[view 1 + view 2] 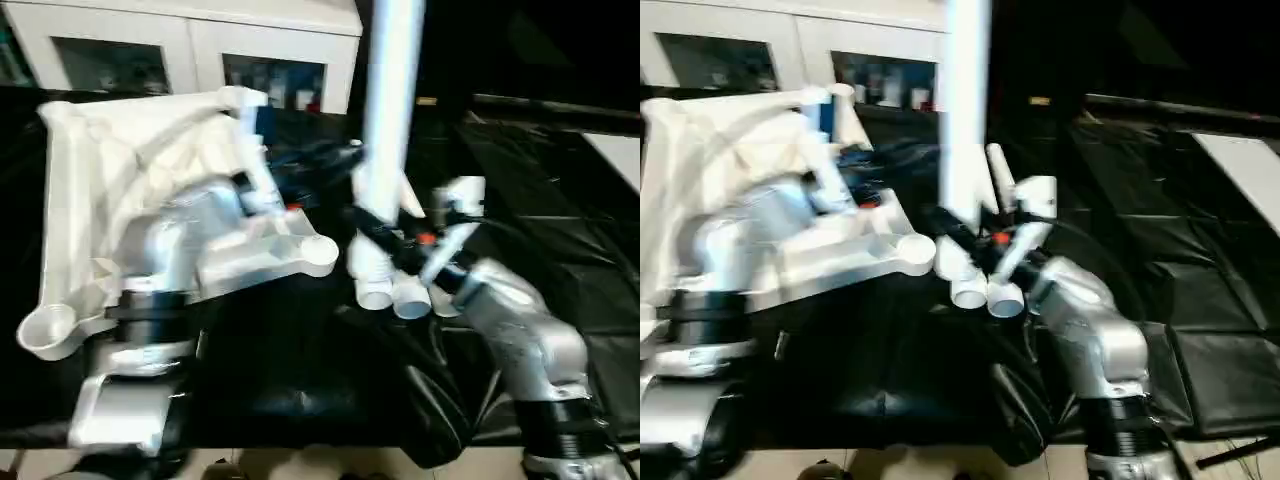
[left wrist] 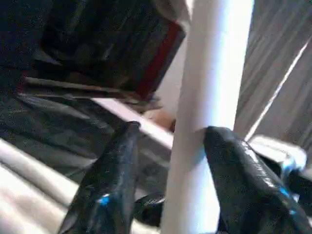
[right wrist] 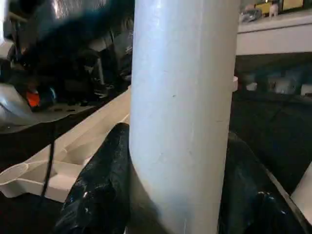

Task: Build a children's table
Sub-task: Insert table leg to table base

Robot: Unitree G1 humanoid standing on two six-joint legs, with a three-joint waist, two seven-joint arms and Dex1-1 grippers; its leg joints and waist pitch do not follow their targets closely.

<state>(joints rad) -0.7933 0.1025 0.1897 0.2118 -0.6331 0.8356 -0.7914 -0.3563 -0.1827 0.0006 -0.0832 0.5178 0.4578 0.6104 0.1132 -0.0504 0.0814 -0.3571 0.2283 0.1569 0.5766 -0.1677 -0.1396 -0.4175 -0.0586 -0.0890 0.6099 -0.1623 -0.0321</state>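
Right tool (image 3: 170,195) pinches an upright white leg (image 1: 390,110). Left tool (image 2: 170,190) spread, one finger touching that leg. Tabletop (image 1: 130,170) tilted at nine o'clock; bare black bench (image 1: 560,230) at three.

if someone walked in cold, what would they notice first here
A tall white tube leg stands upright in the middle of the scene, with the right gripper shut on it near its lower end, black fingers on both sides. To its left lies the white tabletop, ribbed underside up and tilted, on the black-covered work table. More white legs bunch at the standing leg's base.
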